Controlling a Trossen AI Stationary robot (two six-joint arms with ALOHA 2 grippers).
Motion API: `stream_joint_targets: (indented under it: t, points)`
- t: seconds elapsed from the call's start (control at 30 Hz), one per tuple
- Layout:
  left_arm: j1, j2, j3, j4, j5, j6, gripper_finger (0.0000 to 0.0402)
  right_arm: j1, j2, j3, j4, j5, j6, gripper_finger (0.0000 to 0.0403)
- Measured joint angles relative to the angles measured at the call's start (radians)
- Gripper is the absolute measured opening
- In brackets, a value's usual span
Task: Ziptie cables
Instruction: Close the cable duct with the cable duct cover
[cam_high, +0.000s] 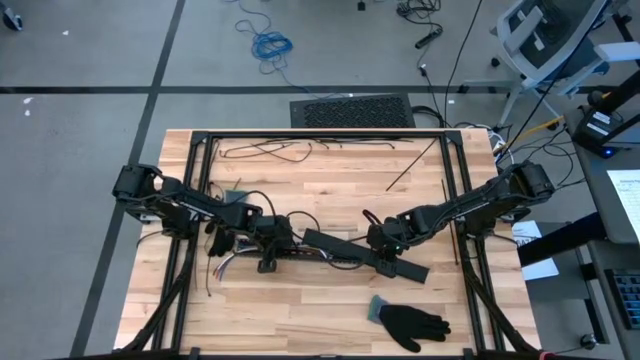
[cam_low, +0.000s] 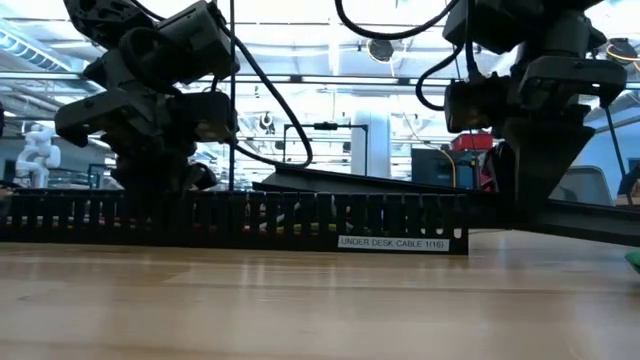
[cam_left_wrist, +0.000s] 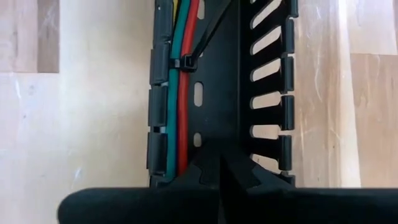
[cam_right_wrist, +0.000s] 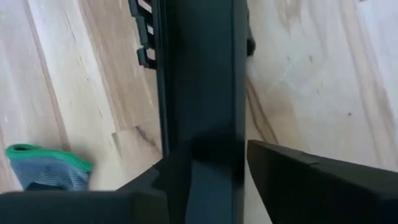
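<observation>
from above we see only our left hand (cam_high: 268, 243) and right hand (cam_high: 385, 250) on the black slotted strip (cam_high: 345, 250), but our left wrist view shows the cables (cam_left_wrist: 180, 87) zip-tied inside it, left hand closed, while the right wrist view shows the right hand gripping the strip's flat cover (cam_right_wrist: 199, 81).

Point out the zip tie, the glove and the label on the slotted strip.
zip tie (cam_left_wrist: 188, 62): left wrist view, on its locking head.
glove (cam_high: 413, 321): high view, on the black palm.
label (cam_low: 392, 243): low view, middle of the white text.
</observation>
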Motion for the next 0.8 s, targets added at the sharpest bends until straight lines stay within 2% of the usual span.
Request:
stream_joint_targets:
  t: [0.13, 0.3, 0.53, 0.7, 0.8]
  points:
    - [0.0, 0.0, 0.0, 0.001, -0.026, 0.0, 0.0, -0.001, 0.001, -0.025, 0.045, -0.009, 0.03, 0.0121]
    - [0.0, -0.021, 0.002, 0.001, -0.045, -0.03, 0.0, 0.0, -0.002, -0.027, 0.056, -0.05, 0.036, 0.0016]
    - [0.001, -0.152, 0.0, -0.045, -0.048, -0.068, 0.0, 0.001, -0.023, -0.002, 0.008, -0.061, 0.049, 0.0004]
    - [0.001, -0.29, 0.0, -0.093, -0.04, -0.112, 0.0, -0.001, -0.049, 0.075, -0.159, -0.043, -0.006, 0.0003]
    - [0.002, -0.386, 0.0, -0.102, -0.037, -0.157, 0.0, -0.007, -0.063, 0.156, -0.311, 0.025, -0.045, 0.0002]
